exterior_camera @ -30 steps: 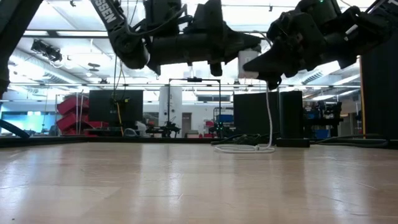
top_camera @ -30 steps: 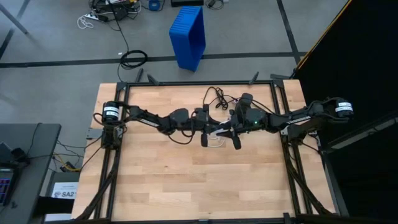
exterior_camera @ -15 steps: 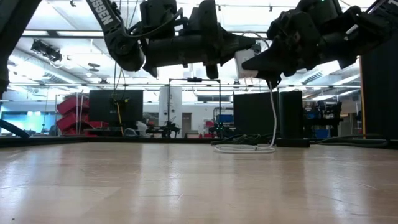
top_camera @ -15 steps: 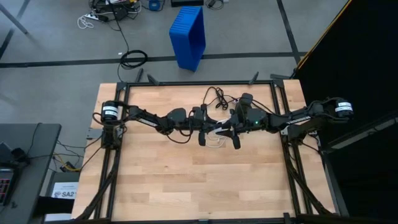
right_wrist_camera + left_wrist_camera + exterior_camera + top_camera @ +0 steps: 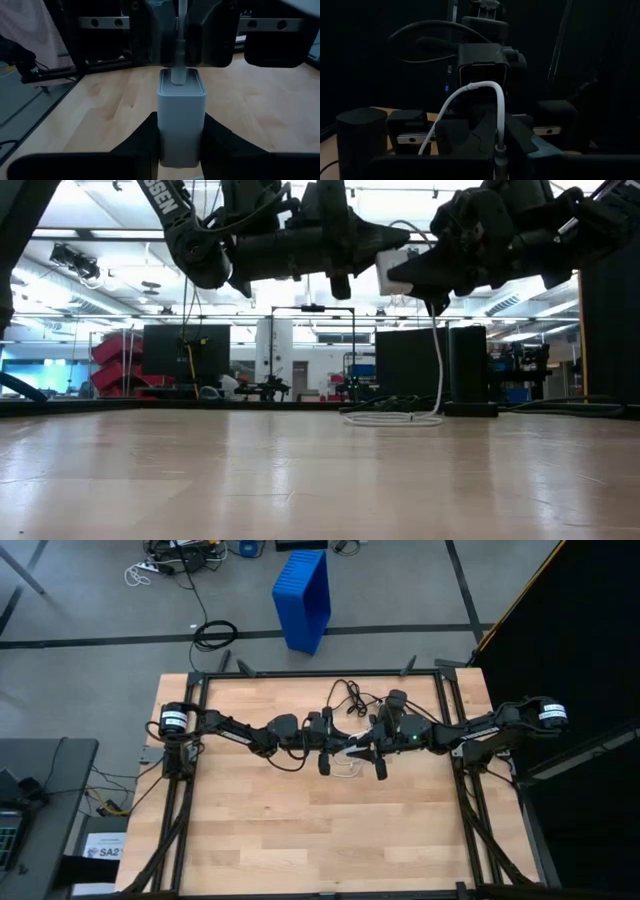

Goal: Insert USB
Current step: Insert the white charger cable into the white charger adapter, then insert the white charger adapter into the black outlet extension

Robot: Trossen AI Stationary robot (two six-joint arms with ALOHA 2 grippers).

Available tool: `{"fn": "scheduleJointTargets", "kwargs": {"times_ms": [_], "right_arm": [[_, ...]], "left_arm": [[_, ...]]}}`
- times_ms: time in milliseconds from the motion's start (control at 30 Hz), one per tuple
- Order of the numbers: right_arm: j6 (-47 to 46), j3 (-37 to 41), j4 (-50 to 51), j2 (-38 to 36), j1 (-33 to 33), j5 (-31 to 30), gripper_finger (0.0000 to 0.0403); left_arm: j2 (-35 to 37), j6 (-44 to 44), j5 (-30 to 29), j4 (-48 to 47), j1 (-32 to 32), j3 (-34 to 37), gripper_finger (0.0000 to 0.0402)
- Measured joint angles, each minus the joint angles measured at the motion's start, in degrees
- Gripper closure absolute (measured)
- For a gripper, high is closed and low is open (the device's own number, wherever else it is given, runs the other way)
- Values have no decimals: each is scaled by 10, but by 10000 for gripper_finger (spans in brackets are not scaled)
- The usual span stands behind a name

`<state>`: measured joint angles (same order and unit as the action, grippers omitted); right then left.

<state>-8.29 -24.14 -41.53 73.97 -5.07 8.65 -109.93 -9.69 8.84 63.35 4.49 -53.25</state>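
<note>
your two arms meet above the table (image 5: 250,830) middle. the right gripper (image 5: 181,131) pinches a white charger block (image 5: 181,112), the left gripper (image 5: 497,145) is pressed on the usb (image 5: 179,75) plug. the plug looks already seated in the block; only release is left. the thin white cable hangs down to its loop (image 5: 392,418) on the wood.

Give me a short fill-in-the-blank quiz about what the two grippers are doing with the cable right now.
1. The right gripper holds a white ____ block.
2. The left gripper is shut on the USB cable's ____ end.
3. The plug meets the charger block above the ____.
4. The slack of the white cable lies on the ____ table.

Missing words: charger; plug; table; wooden
</note>
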Motion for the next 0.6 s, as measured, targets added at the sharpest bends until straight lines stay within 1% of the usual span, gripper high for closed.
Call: {"fn": "scheduleJointTargets", "kwargs": {"times_ms": [100, 167, 367, 467, 600], "right_arm": [[-1, 0, 2, 0, 0, 1, 335], [-2, 0, -1, 0, 0, 2, 335], [-7, -1, 18, -1, -1, 0, 335], [-5, -2, 21, -1, -2, 1, 335], [-2, -2, 27, -1, -2, 1, 335]], "left_arm": [[-1, -1, 3, 8, 0, 1, 396], [-2, -8, 9, 27, 3, 2, 385], [-4, -14, 41, 52, 11, 4, 331], [-4, -24, 45, 52, 13, 4, 302], [-4, -35, 77, 46, 22, 4, 270]]}}
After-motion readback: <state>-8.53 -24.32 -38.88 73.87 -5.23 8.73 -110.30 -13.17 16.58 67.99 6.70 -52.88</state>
